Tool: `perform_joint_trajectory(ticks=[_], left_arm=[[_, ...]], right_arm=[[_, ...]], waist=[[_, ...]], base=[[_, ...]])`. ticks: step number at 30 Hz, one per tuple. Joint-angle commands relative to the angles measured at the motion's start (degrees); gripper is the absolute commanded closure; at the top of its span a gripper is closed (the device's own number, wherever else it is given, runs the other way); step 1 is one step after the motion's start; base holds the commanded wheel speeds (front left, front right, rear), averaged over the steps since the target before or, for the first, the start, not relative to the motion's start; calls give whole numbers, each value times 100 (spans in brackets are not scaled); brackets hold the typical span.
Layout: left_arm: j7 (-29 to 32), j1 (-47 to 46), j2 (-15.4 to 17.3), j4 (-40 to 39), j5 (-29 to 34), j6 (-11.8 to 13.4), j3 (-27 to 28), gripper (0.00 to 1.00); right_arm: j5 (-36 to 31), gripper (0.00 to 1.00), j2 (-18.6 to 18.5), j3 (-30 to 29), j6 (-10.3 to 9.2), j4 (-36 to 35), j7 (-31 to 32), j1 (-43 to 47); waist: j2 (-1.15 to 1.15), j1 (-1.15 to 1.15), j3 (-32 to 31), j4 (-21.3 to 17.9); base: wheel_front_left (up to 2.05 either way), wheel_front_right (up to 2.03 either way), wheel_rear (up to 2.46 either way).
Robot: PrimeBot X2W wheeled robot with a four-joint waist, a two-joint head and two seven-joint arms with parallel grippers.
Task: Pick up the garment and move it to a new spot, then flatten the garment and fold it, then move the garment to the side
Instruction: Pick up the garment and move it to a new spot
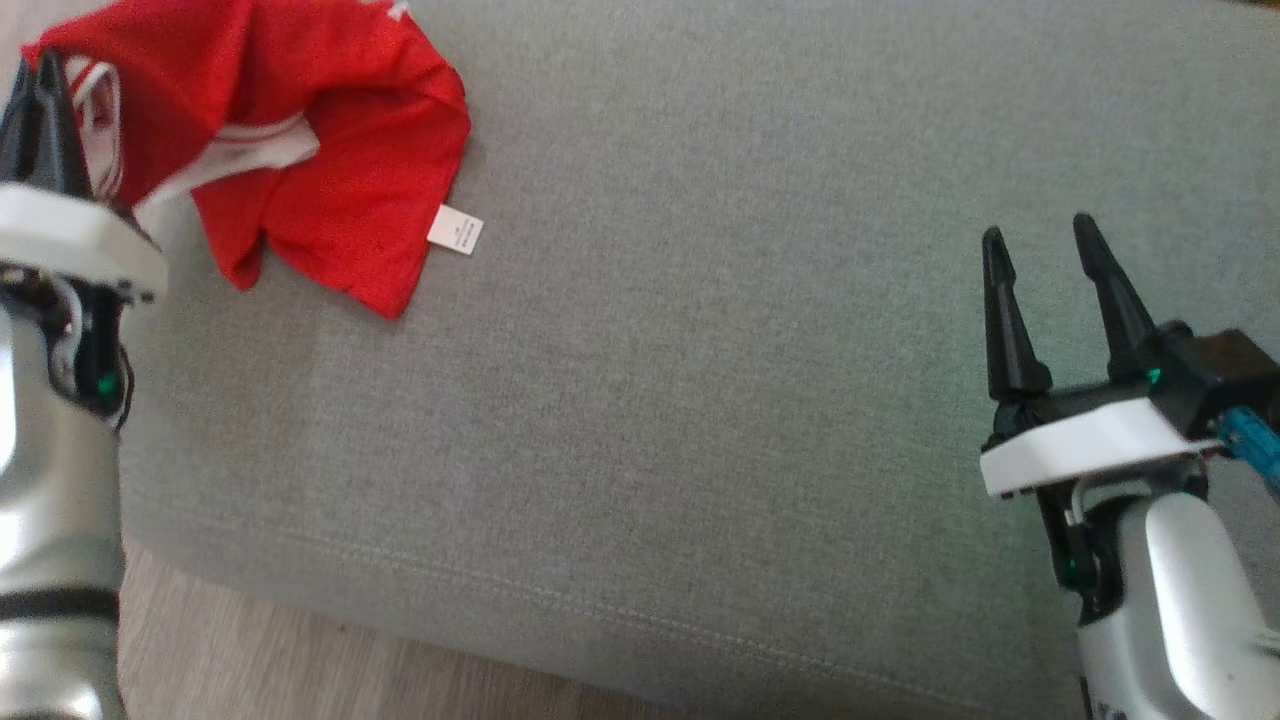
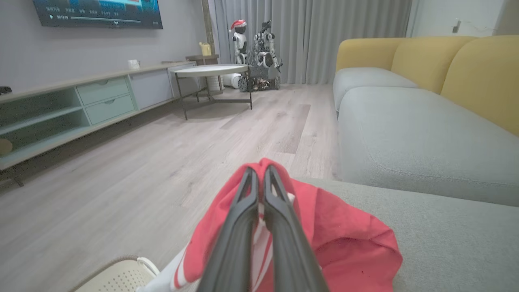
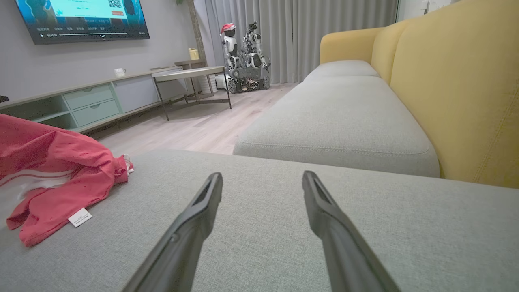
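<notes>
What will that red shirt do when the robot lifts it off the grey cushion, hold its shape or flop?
Probably flop: the red shirt already lies crumpled in soft folds. It looks thin, so likely light. With the left end effector pinching just one spot, the rest should hang and drag across the grey cushion.

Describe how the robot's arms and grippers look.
The left gripper and right gripper each have two long, dark, tapering fingers on a white plate. Forearms are glossy silver-white, with green lights at the wrists; a blue connector sits by the right one.
</notes>
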Motion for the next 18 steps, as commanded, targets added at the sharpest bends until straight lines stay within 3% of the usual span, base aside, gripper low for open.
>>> perform_joint_trajectory(ticks=[1, 9, 18], left_arm=[[-66, 98, 363, -471, 65, 47, 211, 100], [-30, 1523, 198, -2653, 196, 148, 198, 100], [608, 2761, -163, -4996, 99, 152, -297, 100]], right_arm=[[52, 0, 17, 112, -4, -249, -59, -1], [243, 0, 17, 18, -4, -398, -75, 470], [493, 0, 17, -5, -4, -662, -16, 762]], waist=[[0, 0, -197, -18], [0, 0, -693, -144], [0, 0, -722, -572]], base=[[0, 0, 0], [0, 0, 0], [0, 0, 0]])
